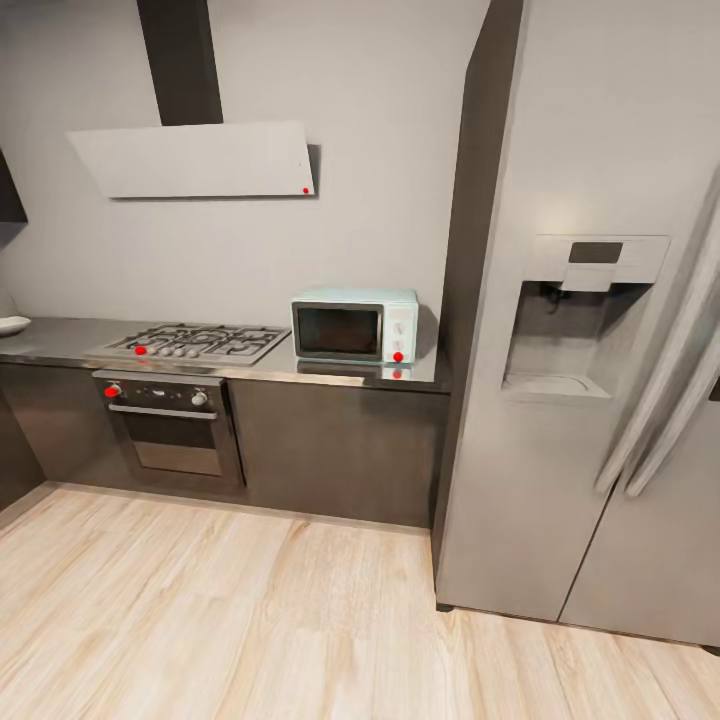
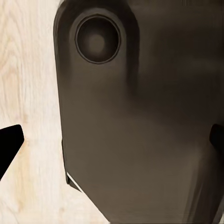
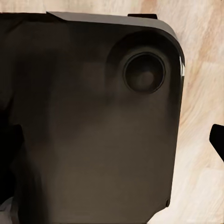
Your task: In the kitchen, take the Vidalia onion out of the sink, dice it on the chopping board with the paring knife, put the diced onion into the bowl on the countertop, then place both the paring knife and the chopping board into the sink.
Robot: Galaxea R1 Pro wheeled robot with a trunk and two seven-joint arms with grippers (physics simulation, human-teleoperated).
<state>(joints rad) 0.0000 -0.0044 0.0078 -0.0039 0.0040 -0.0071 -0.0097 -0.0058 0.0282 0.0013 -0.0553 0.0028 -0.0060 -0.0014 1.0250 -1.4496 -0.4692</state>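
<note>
The grey countertop (image 1: pixel 60 342) runs along the far wall over dark cabinets. At its far left end sits the white bowl (image 1: pixel 10 325), cut off by the frame edge. The Vidalia onion, sink, chopping board and paring knife are out of view. In the left wrist view my left gripper (image 2: pixel 112 142) is open, one black fingertip (image 2: pixel 9 144) at each side of the frame, over my own dark base and the wooden floor. My right gripper (image 3: pixel 112 140) also stands open, with both fingertips (image 3: pixel 217 140) showing and nothing between the fingers.
A gas hob (image 1: pixel 195 343) and built-in oven (image 1: pixel 168 425) sit left of a pale blue microwave (image 1: pixel 355 326). A tall steel fridge (image 1: pixel 590 330) fills the right side. A range hood (image 1: pixel 195 160) hangs above. Light wooden floor (image 1: pixel 250 620) stretches ahead.
</note>
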